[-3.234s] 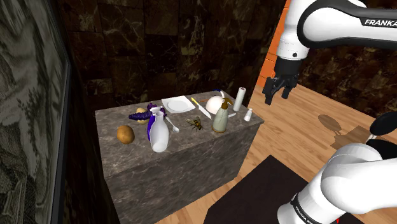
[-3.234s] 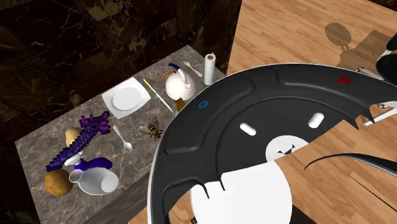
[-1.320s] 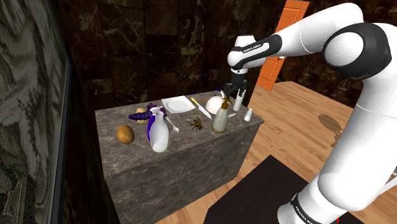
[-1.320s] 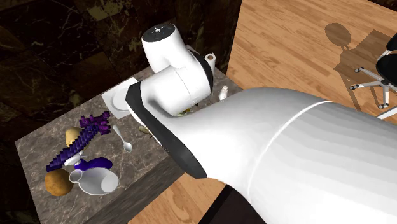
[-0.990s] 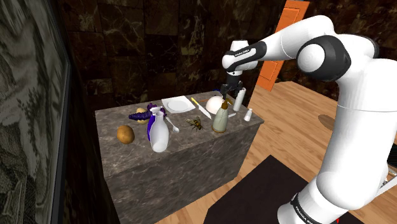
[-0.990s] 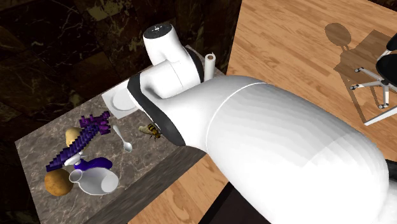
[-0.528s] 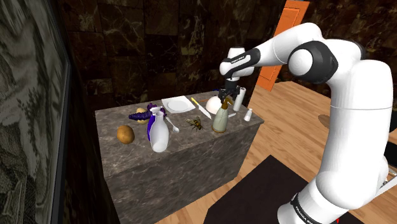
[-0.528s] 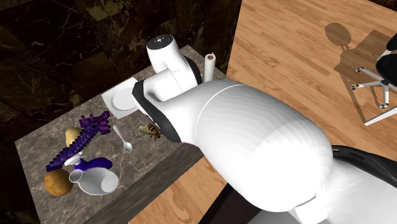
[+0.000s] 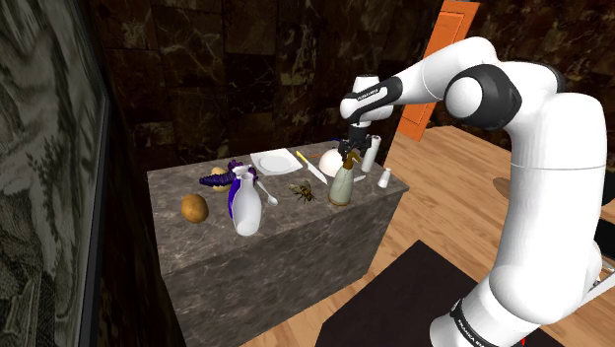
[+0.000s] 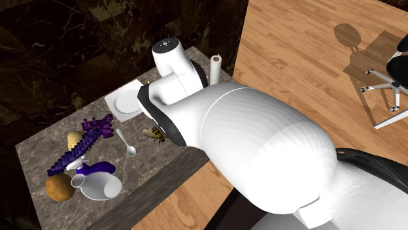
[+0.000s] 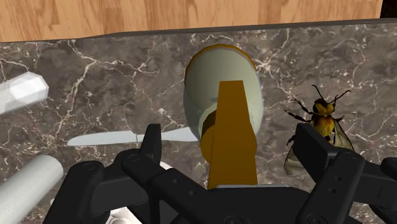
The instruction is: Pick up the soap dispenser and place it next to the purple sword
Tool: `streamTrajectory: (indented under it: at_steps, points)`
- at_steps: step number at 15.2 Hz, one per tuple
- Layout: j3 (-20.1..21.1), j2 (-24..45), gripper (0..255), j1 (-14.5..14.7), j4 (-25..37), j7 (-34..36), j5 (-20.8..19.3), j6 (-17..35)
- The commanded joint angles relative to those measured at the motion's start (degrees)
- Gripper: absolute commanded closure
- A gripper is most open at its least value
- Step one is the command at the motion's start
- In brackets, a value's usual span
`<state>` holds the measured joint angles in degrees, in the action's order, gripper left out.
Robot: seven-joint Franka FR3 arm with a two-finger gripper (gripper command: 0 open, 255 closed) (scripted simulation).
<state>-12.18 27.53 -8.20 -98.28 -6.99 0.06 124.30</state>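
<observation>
While end effector (image 11: 231, 136) gapes astride soap dispenser (image 11: 219, 75), dark marble counter (image 11: 114, 83) borders wood floor (image 11: 191, 13).

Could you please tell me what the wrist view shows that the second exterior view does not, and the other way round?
The wrist view gives the soap dispenser, pale with a brown pump, standing between the open fingers of the end effector, which do not touch it. The second exterior view gives the purple sword, the potato, the spray bottle, the spoon and the white plate, with the white arm in front of much of the table. Both show the bee and the marble tabletop.
</observation>
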Motion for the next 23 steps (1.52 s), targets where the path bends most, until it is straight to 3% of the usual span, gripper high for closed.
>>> streamTrajectory:
  at_steps: [1,10,23]
  points:
    - [0.0,0.0,255,0.0,0.0,0.0,0.0,0.0]
    - [0.0,0.0,255,0.0,0.0,0.0,0.0,0.0]
    - [-0.4,-4.2,255,0.3,4.0,-0.1,-0.7,-8.2]
